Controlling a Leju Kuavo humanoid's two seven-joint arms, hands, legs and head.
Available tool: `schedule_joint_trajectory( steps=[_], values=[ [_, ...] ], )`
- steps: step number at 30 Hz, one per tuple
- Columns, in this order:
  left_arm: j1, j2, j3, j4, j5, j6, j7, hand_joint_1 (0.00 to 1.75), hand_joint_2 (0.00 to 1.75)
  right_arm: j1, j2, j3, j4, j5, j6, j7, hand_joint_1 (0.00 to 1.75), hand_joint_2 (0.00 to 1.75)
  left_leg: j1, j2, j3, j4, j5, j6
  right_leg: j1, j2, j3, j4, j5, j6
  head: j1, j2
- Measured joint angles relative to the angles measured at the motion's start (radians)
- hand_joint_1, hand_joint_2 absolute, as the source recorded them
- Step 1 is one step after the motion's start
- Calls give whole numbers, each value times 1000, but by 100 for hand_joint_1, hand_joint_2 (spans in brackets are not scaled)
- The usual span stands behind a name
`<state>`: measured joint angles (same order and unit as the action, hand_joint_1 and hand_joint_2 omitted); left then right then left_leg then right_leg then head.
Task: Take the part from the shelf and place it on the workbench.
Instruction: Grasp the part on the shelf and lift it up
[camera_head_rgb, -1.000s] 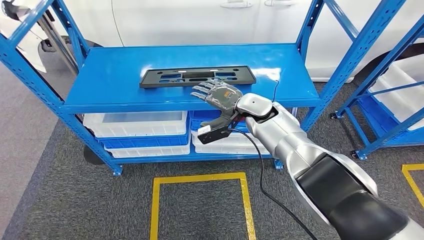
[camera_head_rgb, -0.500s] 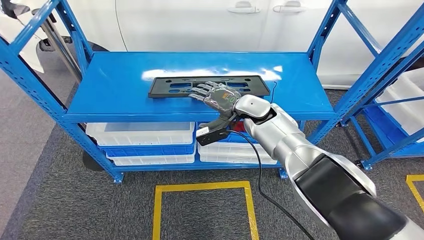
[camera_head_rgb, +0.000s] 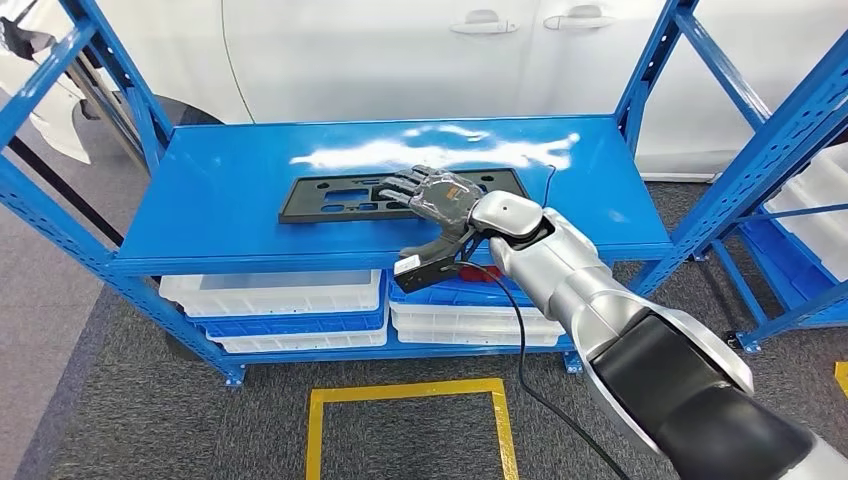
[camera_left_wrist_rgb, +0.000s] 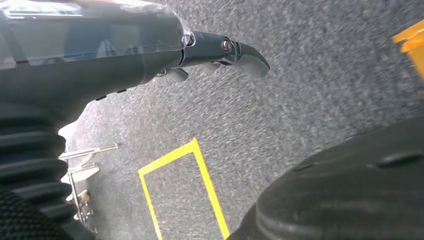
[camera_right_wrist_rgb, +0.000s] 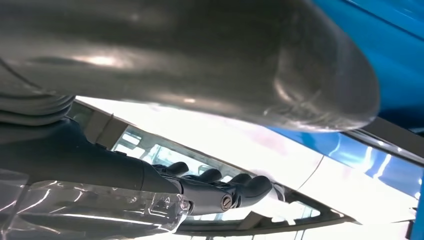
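Reaching over the blue shelf (camera_head_rgb: 220, 215), the robot went for the flat black part (camera_head_rgb: 330, 195) lying on its top level. The right hand (camera_head_rgb: 440, 195) hovered just above the part's right half, fingers spread, grasping nothing. A good pickup would probably need the fingers hooked under the near edge. The left hand (camera_left_wrist_rgb: 150, 55) hung over the floor, holding nothing.

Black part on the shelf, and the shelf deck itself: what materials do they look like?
The black part: probably moulded plastic, matte; flat, with cut-out slots and little glare.
The shelf deck: likely painted sheet metal, glossy blue; bright white reflections streak across it.
The right hand is over the part's right portion.
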<state>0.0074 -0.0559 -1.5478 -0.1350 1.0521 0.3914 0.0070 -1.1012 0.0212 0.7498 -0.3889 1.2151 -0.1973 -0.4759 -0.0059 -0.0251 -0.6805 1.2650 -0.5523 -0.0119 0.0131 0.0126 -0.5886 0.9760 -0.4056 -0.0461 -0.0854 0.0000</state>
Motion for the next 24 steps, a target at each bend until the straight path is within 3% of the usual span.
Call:
schedule_joint_trajectory(
  steps=[1,2,5,6,7,10,12,15,16,17,18,20,21,22,24],
  values=[
    [-1,1,0,0,0,0,-3,0,0,2,0,1,0,0,1,-1,0,0,0,0,-25,27,-8,-3,0,1,9,1,-8,0,0,0],
    [-2,1,0,0,0,0,-5,0,0,4,0,2,0,-1,1,-1,0,0,0,0,-33,19,4,-5,0,2,19,3,-18,1,0,0],
    [0,2,0,0,0,0,-4,0,0,6,0,3,1,-5,1,-4,0,0,-2,3,23,-168,128,1,1,4,52,14,-50,8,0,0],
    [0,2,0,0,0,0,-2,0,0,6,0,3,2,-7,0,-5,0,0,-3,4,42,-221,152,8,3,5,57,17,-60,12,0,0],
    [1,2,0,0,0,0,-1,0,0,6,-1,3,2,-9,0,-6,0,0,-4,5,51,-250,164,16,4,5,59,20,-68,17,0,0],
    [1,1,0,0,1,-2,0,0,0,11,-2,4,4,-15,-1,-6,0,0,-2,3,62,-262,163,36,8,5,58,31,-77,31,0,0],
    [2,0,0,-1,4,-5,-5,0,0,14,-2,4,4,-19,-4,-5,0,0,4,4,72,-266,160,42,5,2,29,91,-91,43,0,0],
    [4,0,0,-1,10,-10,-14,0,0,28,-3,5,8,-21,-9,-3,0,131,6,4,79,-268,148,47,-9,-3,-91,276,-159,62,0,0],
    [4,0,0,-1,10,-11,-15,0,0,36,-3,5,9,-21,-10,-2,0,175,7,3,82,-267,143,47,-14,-4,-122,311,-170,65,0,0],
    [4,0,0,-1,11,-11,-15,0,0,42,-3,6,11,-21,-10,-1,0,175,7,2,85,-266,138,46,-17,-5,-137,312,-161,67,0,0],
    [4,0,0,-1,11,-12,-15,0,0,45,-3,7,12,-21,-11,2,0,175,7,1,91,-264,132,44,-19,-6,-132,275,-128,67,0,0],
    [5,0,0,-1,10,-14,-15,0,0,47,-3,9,14,-20,-12,11,0,175,8,0,106,-262,120,37,-20,-6,-85,139,-38,62,0,0],
    [5,0,0,-1,11,-15,-15,0,0,48,-3,10,16,-18,-13,18,0,175,7,0,111,-262,115,33,-18,-6,-64,80,-12,58,0,0],
    [5,1,0,-1,11,-16,-15,0,0,50,-3,12,18,-14,-13,26,0,175,7,0,115,-263,111,27,-15,-6,-52,44,2,52,0,0],
    [5,2,0,0,12,-16,-15,0,0,58,-2,18,21,-8,-15,45,0,175,7,0,118,-259,111,16,-10,-5,-48,28,1,39,0,0]
  ],
)
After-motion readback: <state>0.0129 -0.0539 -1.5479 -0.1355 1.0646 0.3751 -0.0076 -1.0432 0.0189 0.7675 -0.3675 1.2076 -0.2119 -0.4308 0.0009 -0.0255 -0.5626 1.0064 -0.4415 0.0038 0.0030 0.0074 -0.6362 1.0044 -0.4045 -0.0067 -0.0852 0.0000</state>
